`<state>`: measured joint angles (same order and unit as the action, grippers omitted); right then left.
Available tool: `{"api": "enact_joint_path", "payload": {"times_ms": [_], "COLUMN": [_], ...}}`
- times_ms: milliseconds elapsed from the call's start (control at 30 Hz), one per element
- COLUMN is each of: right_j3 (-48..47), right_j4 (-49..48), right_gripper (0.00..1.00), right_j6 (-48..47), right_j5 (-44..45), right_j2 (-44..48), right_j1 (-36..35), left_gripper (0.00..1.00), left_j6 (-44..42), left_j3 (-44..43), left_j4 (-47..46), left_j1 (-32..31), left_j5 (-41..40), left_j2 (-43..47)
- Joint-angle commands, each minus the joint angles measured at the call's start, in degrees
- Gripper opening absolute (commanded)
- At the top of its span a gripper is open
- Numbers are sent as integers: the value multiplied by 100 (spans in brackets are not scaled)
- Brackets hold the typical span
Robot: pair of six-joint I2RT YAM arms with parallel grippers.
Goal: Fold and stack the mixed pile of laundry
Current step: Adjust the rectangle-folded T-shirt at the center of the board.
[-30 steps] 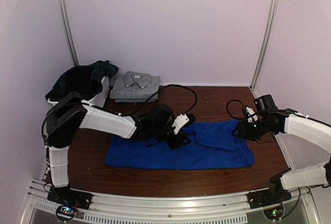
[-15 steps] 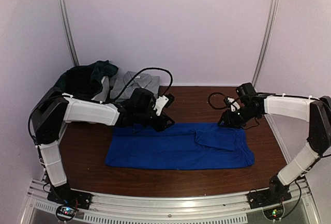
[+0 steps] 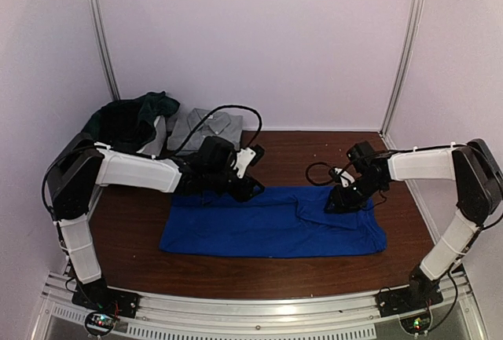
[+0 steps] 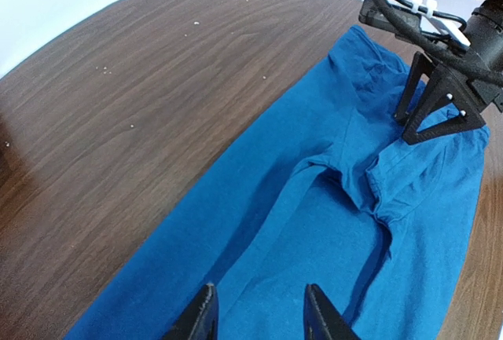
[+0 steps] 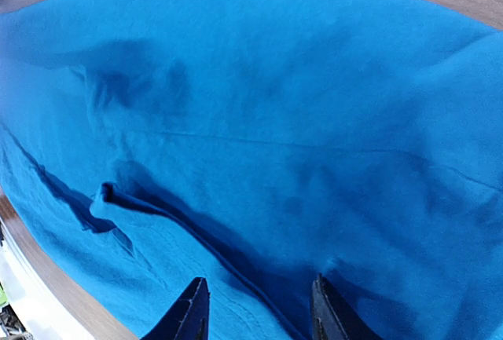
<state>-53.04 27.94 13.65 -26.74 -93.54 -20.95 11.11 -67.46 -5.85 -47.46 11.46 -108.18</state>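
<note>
A royal-blue T-shirt [image 3: 275, 230] lies folded into a long band across the brown table [image 3: 314, 148]. My left gripper [image 3: 250, 191] is open and empty over the band's far edge, left of centre; in the left wrist view its fingertips [image 4: 203, 318] hover above the blue cloth [image 4: 314, 222]. My right gripper [image 3: 336, 201] is open and empty over a raised fold at the band's right part; the right wrist view is filled with blue cloth [image 5: 275, 120] and a fold edge [image 5: 157, 214]. A dark green garment [image 3: 130, 120] lies heaped in the white basket at the back left.
The white basket [image 3: 157, 145] stands at the back left corner. A folded grey collared shirt [image 3: 206, 126] lies next to it by the back wall. Black cables loop above both wrists. My right gripper also shows in the left wrist view [image 4: 440, 116].
My left gripper pulled back from the shirt's middle to its far edge. My right gripper swung from the shirt's right end inward over the raised fold. The shirt has stayed put.
</note>
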Motion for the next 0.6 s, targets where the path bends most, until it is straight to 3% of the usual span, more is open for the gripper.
{"api": "enact_joint_path", "payload": {"times_ms": [0, 333, 567], "right_j3": [46, 442, 741], "right_j4": [101, 370, 555], "right_gripper": [44, 37, 40], "right_j6": [-96, -83, 93], "right_j5": [-138, -909, -1269], "right_j2": [-118, 542, 957], "right_j1": [-132, -315, -854], "left_gripper": [38, 38, 38], "left_j6": [55, 289, 480], "left_j3": [84, 288, 613], "left_j4": [-93, -119, -86], "left_j1": [-17, 202, 504], "left_j5": [-85, -85, -185], "left_j2": [209, 395, 733]}}
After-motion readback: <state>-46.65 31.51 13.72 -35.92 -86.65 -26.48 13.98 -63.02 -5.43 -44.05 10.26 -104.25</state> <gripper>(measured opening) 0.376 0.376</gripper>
